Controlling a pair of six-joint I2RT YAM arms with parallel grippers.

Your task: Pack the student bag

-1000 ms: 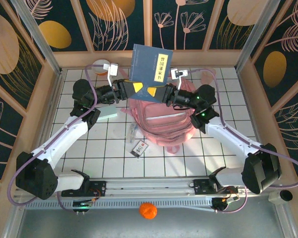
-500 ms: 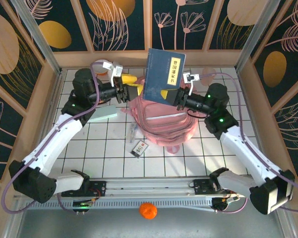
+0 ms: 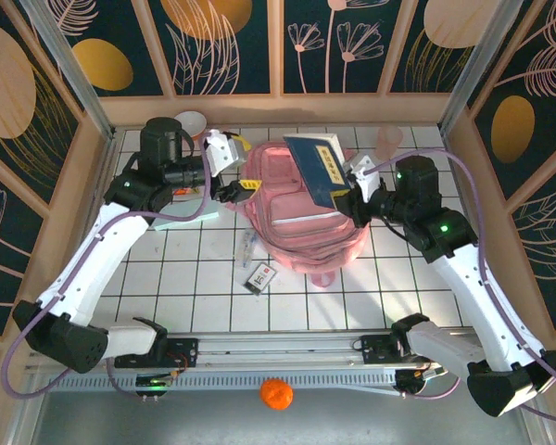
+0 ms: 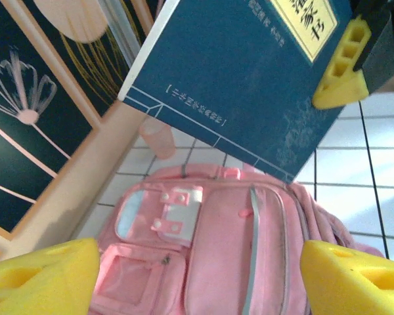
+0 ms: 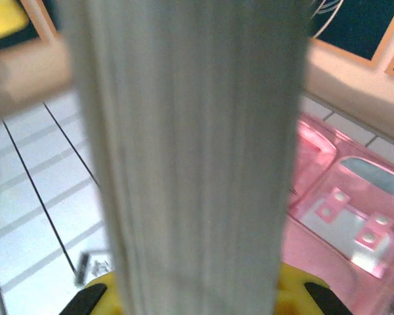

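Observation:
The student bag (image 3: pixel 308 218) lies flat in the middle of the tiled table, pink, pockets up. Above its upper right part hangs a blue book (image 3: pixel 319 171), tilted, with my right gripper (image 3: pixel 350 193) shut on its lower edge. In the right wrist view the book's page edge (image 5: pixel 190 157) stands between my yellow fingers (image 5: pixel 294 294), with the bag (image 5: pixel 345 216) behind it. My left gripper (image 3: pixel 239 185) is open at the bag's left edge, apart from the book. Its wrist view looks down on the bag (image 4: pixel 230 243) between wide-spread yellow fingers (image 4: pixel 39 275), the book (image 4: pixel 249 72) above.
A small card box (image 3: pixel 261 275) and a slim pen-like item (image 3: pixel 248 246) lie left of the bag's lower end. A pale green flat thing (image 3: pixel 199 216) lies under the left arm. A white cup (image 3: pixel 190 122) and a translucent pink cup (image 3: pixel 387 139) stand at the back. Wooden walls ring the table.
My left gripper let go of the book, opened and stayed near the bag's left edge. The right gripper carried the book rightward and lower, tilting it over the bag.

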